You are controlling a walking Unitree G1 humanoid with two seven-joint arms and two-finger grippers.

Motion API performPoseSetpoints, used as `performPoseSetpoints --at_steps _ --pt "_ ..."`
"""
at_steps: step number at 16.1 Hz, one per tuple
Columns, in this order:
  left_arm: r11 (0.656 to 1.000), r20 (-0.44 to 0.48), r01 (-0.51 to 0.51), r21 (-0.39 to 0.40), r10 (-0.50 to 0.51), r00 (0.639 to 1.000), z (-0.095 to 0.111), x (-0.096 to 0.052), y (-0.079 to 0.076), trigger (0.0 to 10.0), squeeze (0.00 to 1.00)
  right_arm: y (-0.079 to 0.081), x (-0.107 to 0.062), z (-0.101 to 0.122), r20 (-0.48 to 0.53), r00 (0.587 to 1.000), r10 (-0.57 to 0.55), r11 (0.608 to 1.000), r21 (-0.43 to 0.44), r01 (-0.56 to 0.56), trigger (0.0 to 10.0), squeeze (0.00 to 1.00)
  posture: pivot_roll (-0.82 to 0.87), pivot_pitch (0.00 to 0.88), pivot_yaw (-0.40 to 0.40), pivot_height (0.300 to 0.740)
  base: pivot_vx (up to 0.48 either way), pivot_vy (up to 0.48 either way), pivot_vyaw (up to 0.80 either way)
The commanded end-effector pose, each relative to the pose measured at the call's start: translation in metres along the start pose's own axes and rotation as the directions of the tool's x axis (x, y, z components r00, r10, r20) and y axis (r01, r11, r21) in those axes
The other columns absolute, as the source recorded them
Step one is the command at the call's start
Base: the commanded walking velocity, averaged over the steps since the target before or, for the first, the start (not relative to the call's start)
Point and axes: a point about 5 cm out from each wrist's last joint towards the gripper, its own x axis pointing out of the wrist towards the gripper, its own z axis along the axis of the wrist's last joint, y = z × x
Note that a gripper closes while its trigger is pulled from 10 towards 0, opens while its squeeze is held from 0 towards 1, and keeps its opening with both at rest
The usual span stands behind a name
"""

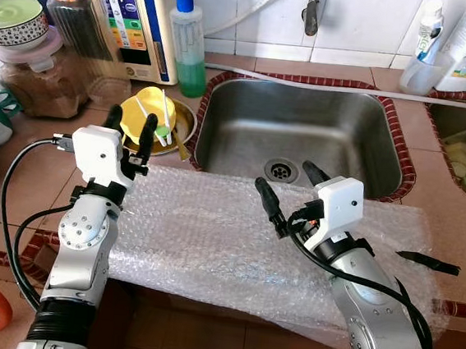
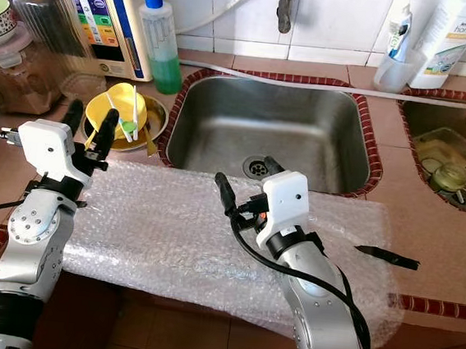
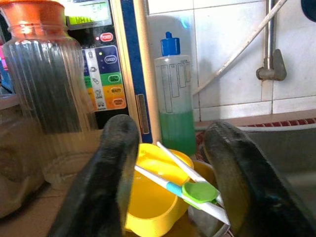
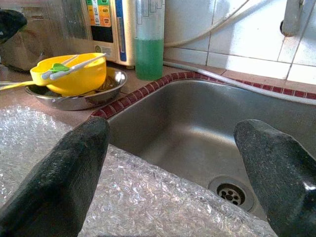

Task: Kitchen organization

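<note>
A yellow bowl (image 1: 150, 114) sits inside a shallow metal dish (image 4: 94, 94) on the counter, just beside the sink's (image 1: 303, 132) left rim. In the bowl lie two white utensils (image 3: 180, 180), one with a green tip; their long axes run from the bowl's rim outward toward the sink side. The left gripper (image 1: 130, 127) hovers right before this bowl with its fingers apart and empty, so the bowl appears between the two fingers in the left wrist view. Beyond the bowl stand a clear bottle (image 3: 174, 94) about half full of green liquid and a ribbed glass jar (image 3: 44, 74) with an orange lid.

The right gripper (image 1: 291, 190) is over the bubble wrap (image 1: 210, 238), which spans the front edge of the sink. Its fingers are wide apart and hold nothing; the drain (image 4: 231, 193) lies beyond them.
</note>
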Motion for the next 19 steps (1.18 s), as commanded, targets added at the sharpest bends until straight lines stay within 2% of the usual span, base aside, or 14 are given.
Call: performPoseSetpoints --at_steps 1,2,3,4,8,9,10,14,16,17,18,19 --pt "1.000 -0.004 0.000 0.003 0.000 1.000 0.002 -0.002 0.003 0.0 0.00 0.002 0.002 0.002 0.012 1.000 0.009 1.000 0.003 -0.010 10.0 0.00 -0.23 0.143 0.101 0.740 0.000 0.000 0.00" --pt "1.000 -0.015 -0.003 0.023 0.004 1.000 0.001 -0.002 0.003 0.0 0.00 0.001 0.002 0.002 0.014 1.000 0.006 1.000 0.004 -0.006 10.0 0.00 -0.23 0.144 0.101 0.740 0.000 0.000 0.00" --pt "0.999 -0.035 0.019 0.027 -0.018 0.999 -0.001 -0.001 0.001 10.0 0.00 -0.001 0.003 0.004 0.023 1.000 -0.009 1.000 0.004 0.009 10.0 0.00 -0.23 0.144 0.101 0.740 0.000 0.000 0.00" --pt "0.999 -0.035 0.017 0.028 -0.016 0.999 0.000 -0.001 0.001 10.0 0.00 -0.001 0.004 0.005 0.028 1.000 -0.012 1.000 0.005 0.012 10.0 1.00 -0.23 0.144 0.101 0.740 0.000 0.000 0.00" --pt "0.999 -0.048 -0.001 0.042 0.003 0.999 -0.001 -0.002 0.004 10.0 0.00 -0.007 0.003 0.004 0.032 0.998 -0.056 0.998 -0.018 0.056 10.0 1.00 -0.22 0.143 0.104 0.740 0.000 0.000 0.00" --pt "0.999 -0.052 0.001 0.043 0.001 0.999 -0.002 -0.002 0.003 10.0 0.00 -0.008 0.004 0.005 0.034 0.997 -0.067 0.997 -0.027 0.068 10.0 0.82 -0.22 0.142 0.103 0.740 0.000 0.000 0.00" --pt "0.999 -0.057 0.003 0.042 0.000 0.998 -0.002 -0.002 0.003 10.0 0.00 -0.009 0.005 0.006 0.044 0.996 -0.073 0.997 -0.024 0.074 0.0 0.00 -0.22 0.140 0.104 0.740 0.000 0.000 0.00" --pt "0.999 -0.062 0.007 0.038 -0.005 0.998 -0.003 -0.002 0.001 10.0 0.00 -0.009 0.006 0.006 0.050 0.996 -0.074 0.997 -0.014 0.074 0.0 0.00 -0.22 0.138 0.105 0.740 0.000 0.000 0.00" --pt "0.999 -0.073 0.038 0.005 -0.038 0.997 -0.006 -0.004 -0.008 10.0 0.00 -0.007 0.006 0.005 0.049 0.996 -0.073 0.997 -0.006 0.074 0.0 0.00 -0.22 0.140 0.108 0.740 0.000 0.000 0.00" --pt "0.999 -0.071 0.046 -0.025 -0.048 0.996 -0.007 -0.005 -0.011 10.0 0.68 -0.007 0.006 0.005 0.048 0.996 -0.074 0.997 0.000 0.074 0.0 0.00 -0.22 0.140 0.107 0.740 0.000 0.000 0.00" --pt "0.998 -0.068 0.058 -0.035 -0.060 0.996 -0.007 -0.005 -0.013 10.0 1.00 -0.006 0.006 0.004 0.049 0.996 -0.070 0.997 0.016 0.070 9.8 1.00 -0.22 0.141 0.107 0.740 0.000 0.000 0.00" --pt "0.996 -0.065 0.076 -0.037 -0.078 0.995 -0.006 -0.005 -0.017 10.0 1.00 -0.006 0.005 0.005 0.052 0.996 -0.068 0.997 0.027 0.067 10.0 1.00 -0.22 0.143 0.107 0.740 0.000 0.000 0.00"
